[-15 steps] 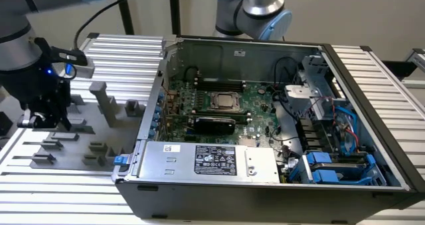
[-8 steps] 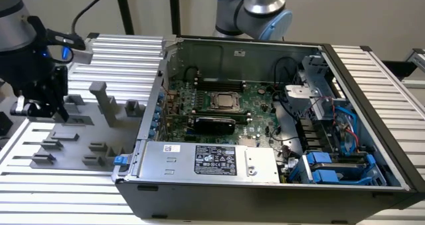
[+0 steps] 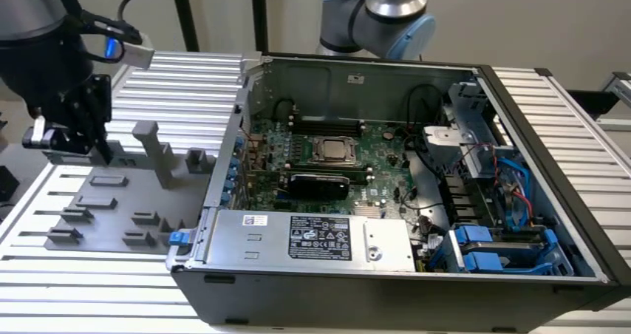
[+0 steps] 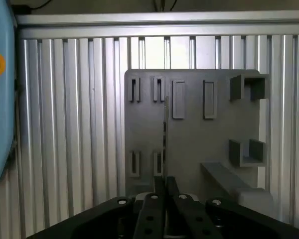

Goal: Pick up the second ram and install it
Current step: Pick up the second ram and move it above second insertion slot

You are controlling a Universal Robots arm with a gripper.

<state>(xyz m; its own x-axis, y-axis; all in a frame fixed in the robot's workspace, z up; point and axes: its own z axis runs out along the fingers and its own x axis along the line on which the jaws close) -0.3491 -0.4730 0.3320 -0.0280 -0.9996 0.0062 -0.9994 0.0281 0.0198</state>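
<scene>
A robotics lab or test workshop is suggested. A ribbed aluminium-profile table [image 3: 59,275] is seen carrying an opened desktop computer case [image 3: 394,297] and a grey fixture plate [image 3: 108,208]. A robot arm [image 3: 389,12] is mounted behind, and what may be black camera stands [image 3: 182,9] are set against a plain wall [image 3: 533,16].
</scene>
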